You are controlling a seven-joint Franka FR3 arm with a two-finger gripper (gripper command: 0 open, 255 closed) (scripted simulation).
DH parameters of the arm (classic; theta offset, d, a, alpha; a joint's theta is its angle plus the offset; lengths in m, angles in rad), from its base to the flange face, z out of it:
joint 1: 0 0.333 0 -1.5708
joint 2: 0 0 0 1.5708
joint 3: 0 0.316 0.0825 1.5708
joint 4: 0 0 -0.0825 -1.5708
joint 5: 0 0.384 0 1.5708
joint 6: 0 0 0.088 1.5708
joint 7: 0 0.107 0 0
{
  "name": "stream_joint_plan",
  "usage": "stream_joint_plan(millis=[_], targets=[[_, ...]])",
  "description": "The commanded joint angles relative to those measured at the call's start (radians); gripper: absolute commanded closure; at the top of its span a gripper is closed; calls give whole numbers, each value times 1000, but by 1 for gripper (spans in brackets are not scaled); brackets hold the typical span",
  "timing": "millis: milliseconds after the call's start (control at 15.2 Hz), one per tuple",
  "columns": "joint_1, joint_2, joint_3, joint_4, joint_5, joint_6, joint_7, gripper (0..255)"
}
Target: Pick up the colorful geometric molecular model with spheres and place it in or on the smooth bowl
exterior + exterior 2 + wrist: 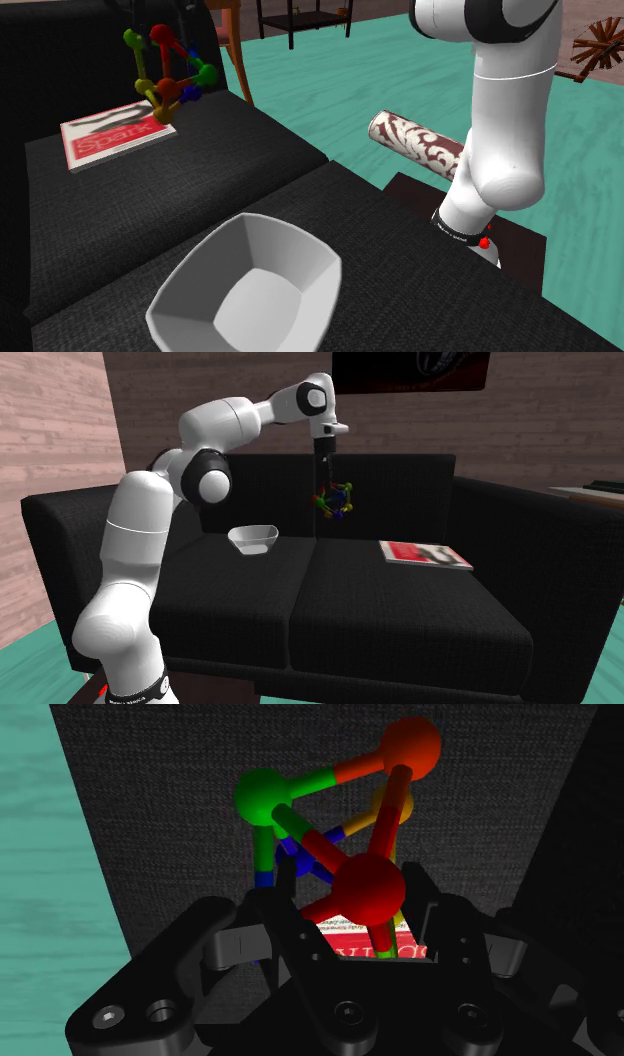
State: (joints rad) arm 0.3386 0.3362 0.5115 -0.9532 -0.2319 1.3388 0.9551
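A model [368,887] of coloured balls joined by thin rods (red, green, yellow and blue) hangs in the air above a black sofa [120,220], in front of the backrest and clear of the seat. The black gripper [324,460] points straight down from above, and its two fingers pinch the model near a red ball at the top of the frame. The rest of the frame dangles below. In the wrist view the red ball sits tight between the fingers.

The model looks light and stiff, an open cage with nothing solid in the middle. The balls look smooth and round, so a grip on one could slip or let the frame swivel. Clamping at a joint where several rods meet seems the safest hold. The thin rods may snap under a hard squeeze, and their ends could catch on a rim.

Off to one side of the model, a red and white magazine [115,135] lies flat on the seat. A plain white bowl [300,262], squarish with rounded corners and empty, rests on the seat well apart from the model, nearer the arm's [505,120] stand. A teal floor [330,90] lies beyond the sofa.
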Motion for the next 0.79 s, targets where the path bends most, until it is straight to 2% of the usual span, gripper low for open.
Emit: stream_joint_plan(millis=[0,330,726], targets=[[-4,-69,15,-90,28,23,35,255],[27,-165,48,-194,67,32,121,255],[87,-232,97,-246,89,15,239,255]])
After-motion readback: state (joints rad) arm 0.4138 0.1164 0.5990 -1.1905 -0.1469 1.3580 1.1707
